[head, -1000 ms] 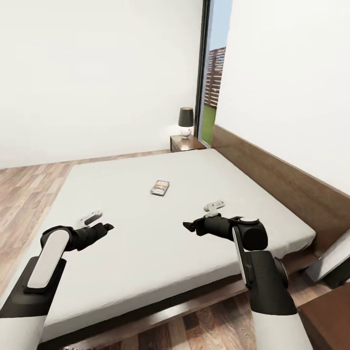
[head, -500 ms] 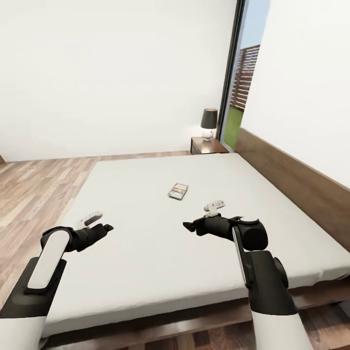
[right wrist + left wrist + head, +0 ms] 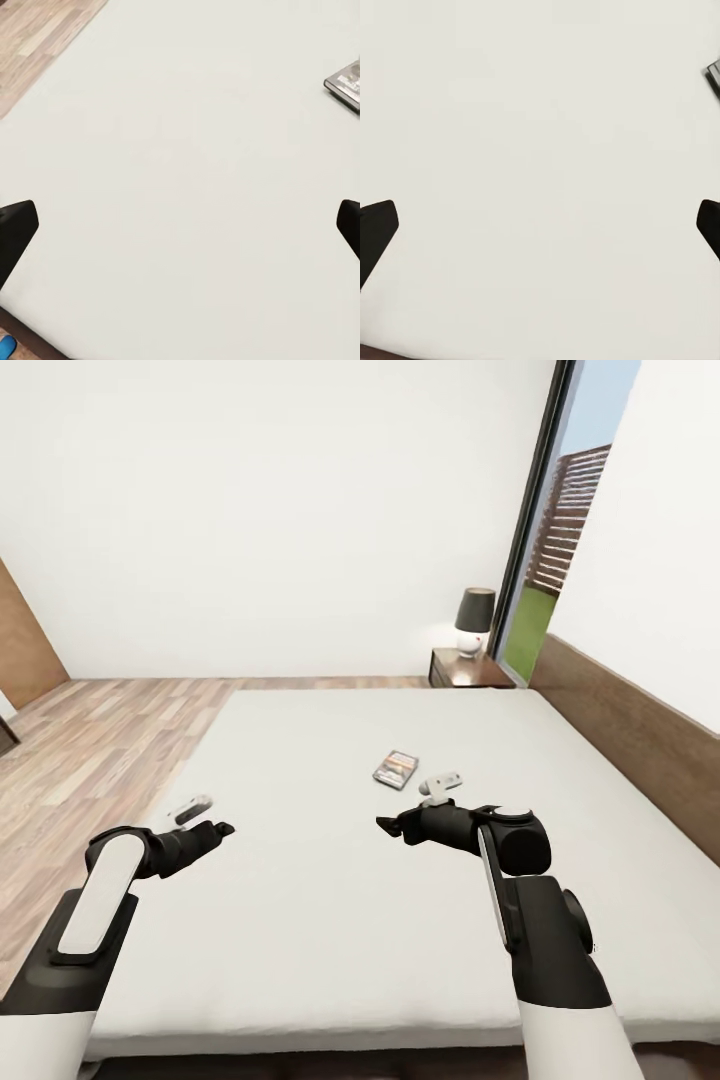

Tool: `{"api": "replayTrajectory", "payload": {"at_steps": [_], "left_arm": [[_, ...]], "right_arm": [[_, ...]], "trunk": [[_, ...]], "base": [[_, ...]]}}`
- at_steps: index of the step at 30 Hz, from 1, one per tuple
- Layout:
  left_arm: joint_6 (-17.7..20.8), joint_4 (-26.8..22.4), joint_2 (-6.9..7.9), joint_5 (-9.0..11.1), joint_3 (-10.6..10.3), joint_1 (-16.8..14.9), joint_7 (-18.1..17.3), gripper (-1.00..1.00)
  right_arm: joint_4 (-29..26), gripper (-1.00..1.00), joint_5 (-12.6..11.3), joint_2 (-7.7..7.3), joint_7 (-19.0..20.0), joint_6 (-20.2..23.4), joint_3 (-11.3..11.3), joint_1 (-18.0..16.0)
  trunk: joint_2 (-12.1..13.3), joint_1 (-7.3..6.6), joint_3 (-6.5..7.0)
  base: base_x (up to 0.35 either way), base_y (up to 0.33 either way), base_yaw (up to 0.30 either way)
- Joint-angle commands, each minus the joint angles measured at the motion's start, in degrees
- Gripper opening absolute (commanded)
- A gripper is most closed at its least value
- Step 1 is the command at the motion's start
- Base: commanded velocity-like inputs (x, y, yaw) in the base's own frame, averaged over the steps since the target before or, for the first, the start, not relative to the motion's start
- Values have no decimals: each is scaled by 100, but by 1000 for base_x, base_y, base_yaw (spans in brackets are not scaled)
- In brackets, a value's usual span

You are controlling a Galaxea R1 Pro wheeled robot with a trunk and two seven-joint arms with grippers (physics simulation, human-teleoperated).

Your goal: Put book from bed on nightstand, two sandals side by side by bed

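The book [image 3: 396, 768], a small dark paperback, lies flat on the bed's pale mattress [image 3: 330, 880], just ahead of my right hand. In the right wrist view the book [image 3: 346, 82] lies off to one side, and a corner of the book [image 3: 714, 74] reaches the left wrist view. My left gripper [image 3: 219, 828] and right gripper [image 3: 387, 823] hover open over the mattress with nothing between the fingers; both wrist views show the left gripper [image 3: 540, 225] and right gripper [image 3: 180, 225] spread wide. The nightstand [image 3: 470, 668] with its black-shaded lamp [image 3: 474, 618] stands beyond the bed's far corner. A blue sandal [image 3: 5, 347] peeks past the mattress edge.
The dark wooden headboard [image 3: 640, 740] runs along the bed's right side. A tall dark-framed window [image 3: 545, 550] stands behind the nightstand. Wood-plank floor [image 3: 90, 740] stretches to the left of the bed, with a brown panel [image 3: 25, 640] at the far left wall.
The camera has swung, so the bed, book and nightstand sit further right in the picture and more floor shows on the left. Both arms hold the same pose.
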Motion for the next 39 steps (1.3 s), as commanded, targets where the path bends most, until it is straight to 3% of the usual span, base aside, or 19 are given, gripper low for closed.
{"api": "replayTrajectory", "payload": {"at_steps": [1, 12, 25, 39], "left_arm": [[12, -5, 0, 59, 3, -5, 57, 100], [14, -5, -12, 69, -15, -5, 56, 100], [19, -3, -26, 75, -32, -5, 57, 100], [22, 8, -40, 73, -36, -5, 51, 100]], "right_arm": [[-6, 100, 60, 2, 52, 19, -2, -5], [-6, 100, 60, 2, 67, 25, -10, -5], [-6, 100, 64, 2, 78, 26, -11, -5], [-6, 100, 65, 2, 79, 26, -14, -5]], "trunk": [[-4, 2, -6], [-4, 2, -6], [-4, 2, -6], [-4, 2, -6]], "base": [[114, -66, 119], [86, -22, 40], [247, -2, 4], [51, 0, 0]]}}
